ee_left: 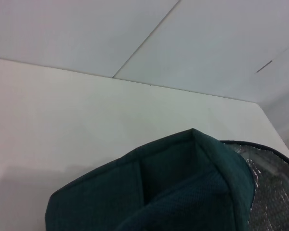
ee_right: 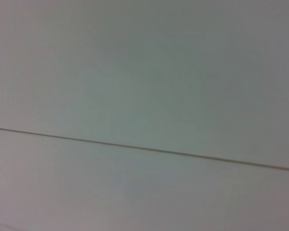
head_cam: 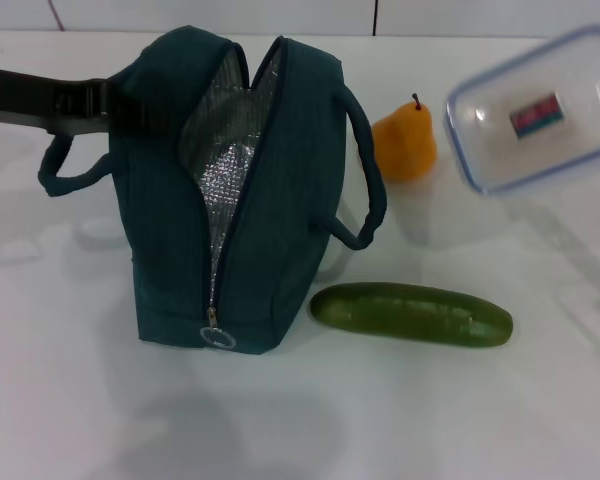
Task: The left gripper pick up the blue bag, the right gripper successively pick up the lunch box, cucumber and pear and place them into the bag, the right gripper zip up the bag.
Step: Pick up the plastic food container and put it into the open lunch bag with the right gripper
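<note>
The cucumber [head_cam: 412, 314] lies nearest on the white table [head_cam: 70, 400], just beside the blue bag [head_cam: 270, 200]. The bag stands open, its zipper ring [head_cam: 218, 338] at the near end. The left end effector [head_cam: 115, 105] reaches the bag's far left side; I cannot tell if it is pinching. Farther back sits the pear [head_cam: 405, 140]. The lunch box [head_cam: 540, 110] hangs tilted in the air at the right. The right end effector is not seen. Next, I think the box should turn narrow and slide straight down the gap.
</note>
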You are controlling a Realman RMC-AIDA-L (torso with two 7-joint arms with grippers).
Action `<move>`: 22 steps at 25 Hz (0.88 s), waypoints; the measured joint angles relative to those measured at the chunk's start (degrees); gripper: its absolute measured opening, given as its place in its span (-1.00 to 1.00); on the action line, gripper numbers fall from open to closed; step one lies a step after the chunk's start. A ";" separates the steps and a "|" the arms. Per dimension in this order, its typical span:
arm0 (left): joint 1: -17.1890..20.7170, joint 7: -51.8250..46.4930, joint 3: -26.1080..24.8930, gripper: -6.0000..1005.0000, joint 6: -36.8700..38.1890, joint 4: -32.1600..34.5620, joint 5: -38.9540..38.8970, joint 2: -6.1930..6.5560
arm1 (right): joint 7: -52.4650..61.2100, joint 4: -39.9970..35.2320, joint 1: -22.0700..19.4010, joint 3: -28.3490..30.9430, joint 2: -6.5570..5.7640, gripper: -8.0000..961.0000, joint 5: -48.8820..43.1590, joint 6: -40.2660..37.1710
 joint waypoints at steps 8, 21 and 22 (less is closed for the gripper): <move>-1.06 0.23 0.17 -0.90 0.01 -0.58 0.19 0.09 | 1.57 1.66 9.82 0.06 -0.02 -0.74 3.36 -4.17; -3.57 3.05 0.28 -0.90 -0.61 -4.88 0.07 -0.49 | 0.15 3.64 25.97 -1.47 -0.03 -0.69 2.65 4.44; -3.62 3.28 0.27 -0.90 -0.64 -5.01 -0.01 -0.51 | -0.24 3.79 26.79 -1.48 -0.03 -0.69 1.83 5.52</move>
